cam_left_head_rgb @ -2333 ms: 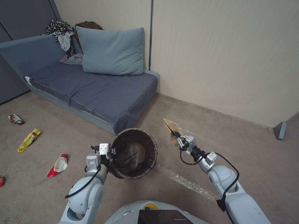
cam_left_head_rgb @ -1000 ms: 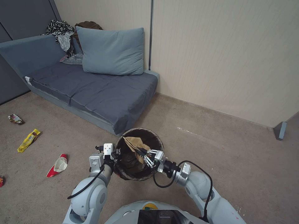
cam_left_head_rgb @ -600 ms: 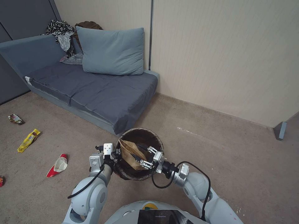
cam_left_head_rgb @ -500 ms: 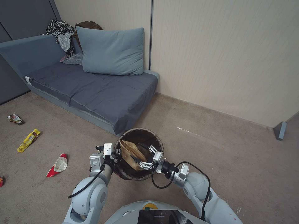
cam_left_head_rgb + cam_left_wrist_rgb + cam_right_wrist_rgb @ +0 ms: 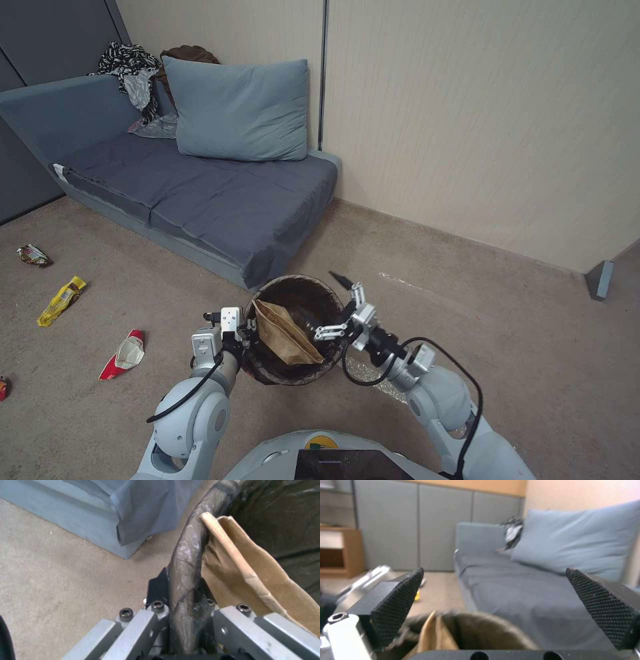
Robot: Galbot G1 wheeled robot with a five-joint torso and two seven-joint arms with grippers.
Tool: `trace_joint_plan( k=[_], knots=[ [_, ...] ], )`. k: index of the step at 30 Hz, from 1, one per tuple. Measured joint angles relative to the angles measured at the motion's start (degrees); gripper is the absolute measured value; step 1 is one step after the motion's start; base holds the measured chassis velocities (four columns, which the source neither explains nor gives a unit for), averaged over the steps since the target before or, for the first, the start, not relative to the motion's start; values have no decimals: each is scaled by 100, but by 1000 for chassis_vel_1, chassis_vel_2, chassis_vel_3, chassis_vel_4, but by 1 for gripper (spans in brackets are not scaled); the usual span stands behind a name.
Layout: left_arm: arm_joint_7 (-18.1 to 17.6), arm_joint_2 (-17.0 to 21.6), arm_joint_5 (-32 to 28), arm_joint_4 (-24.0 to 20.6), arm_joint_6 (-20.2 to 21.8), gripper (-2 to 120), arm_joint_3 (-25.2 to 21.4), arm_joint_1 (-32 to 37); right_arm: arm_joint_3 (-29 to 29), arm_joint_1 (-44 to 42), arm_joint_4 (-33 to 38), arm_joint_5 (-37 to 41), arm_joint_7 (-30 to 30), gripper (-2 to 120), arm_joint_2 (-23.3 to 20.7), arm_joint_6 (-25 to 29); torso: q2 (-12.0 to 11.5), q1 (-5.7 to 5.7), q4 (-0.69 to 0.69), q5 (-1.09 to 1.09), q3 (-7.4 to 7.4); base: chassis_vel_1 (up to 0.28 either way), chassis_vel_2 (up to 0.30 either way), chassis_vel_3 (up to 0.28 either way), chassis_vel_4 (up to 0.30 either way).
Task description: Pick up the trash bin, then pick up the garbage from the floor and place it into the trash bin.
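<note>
The right tool (image 5: 337,301) had let go of the tan paper tray (image 5: 285,333) and lifted, fingers spread, above the trash bin's (image 5: 267,370) right rim. The tray leaned inside. The left tool (image 5: 241,331) clamped the bin's left rim off the floor.

From the head we look forward and down across the tan carpet toward the long grey fabric sofa (image 5: 200,193) and the beige wall, both arms below us. Our left wrist camera sits close above the left gripper (image 5: 181,597), looking along its fingers at the dark liner-wrapped rim of the round trash bin (image 5: 186,562). Our right wrist camera looks out level between the right gripper's (image 5: 506,600) spread black textured pads (image 5: 398,600), toward the sofa (image 5: 520,590). All three views share the bin's rim (image 5: 297,283) and the flat tan paper bag (image 5: 283,333) leaning inside it.
</note>
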Motion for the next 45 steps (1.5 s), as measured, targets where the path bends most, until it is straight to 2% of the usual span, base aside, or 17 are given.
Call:
trace_joint_plan(
  k=[5, 7, 12, 28, 29, 31, 32, 35, 38, 45],
  knots=[
    [-139, 33, -168, -30, 92, 3, -6, 18, 155, -91, 147, 54, 116, 100, 45, 109, 0, 0, 1, 0, 0, 0, 0, 0, 0],
    [-303, 66, -489, -101, 244, 3, -24, 29, 248, -119, 239, 97, 236, 100, 92, 175, 0, 0, 1, 0, 0, 0, 0, 0, 0],
    [-411, 96, -725, -148, 300, 3, -62, 29, 345, -133, 307, 141, 350, 100, 152, 238, 0, 0, 1, 0, 0, 0, 0, 0, 0],
    [-506, 196, -766, -198, 310, 2, -145, 77, 639, -174, 345, 122, 582, 100, 342, 451, 0, 0, 2, 0, 0, 0, 0, 0, 0],
    [-550, 226, -885, -217, 311, 2, -154, 96, 693, -180, 320, 93, 648, 100, 369, 499, 0, 0, 2, 0, 0, 0, 0, 0, 0],
    [-778, 403, -1821, -251, 314, 2, -207, 132, 891, -213, 103, -124, 1042, 100, 414, 711, 0, 0, 0, -1, 0, 0, 0, 0, 0],
    [-778, 403, -1821, -251, 314, 2, -207, 132, 891, -213, 103, -124, 1042, 100, 414, 711, 0, 0, 0, -1, 0, 0, 0, 0, 0],
    [-1074, 661, -2432, -209, 316, 2, -309, 190, 1159, -342, -97, -748, 1702, 100, 517, 751, 0, 0, 2, -1, 0, 0, 0, 0, 0],
    [-1248, 807, -2451, -238, 316, 2, -254, 255, 1154, -544, 20, -832, 1964, 100, 572, 464, 0, 0, 0, -1, 0, 0, 0, 0, 0],
    [-1234, 902, -2195, -351, 329, 2, -153, 397, 952, -576, -10, -1044, 2003, 100, 709, 478, 0, 0, 1, -1, 0, 0, 0, 0, 0]
  ],
)
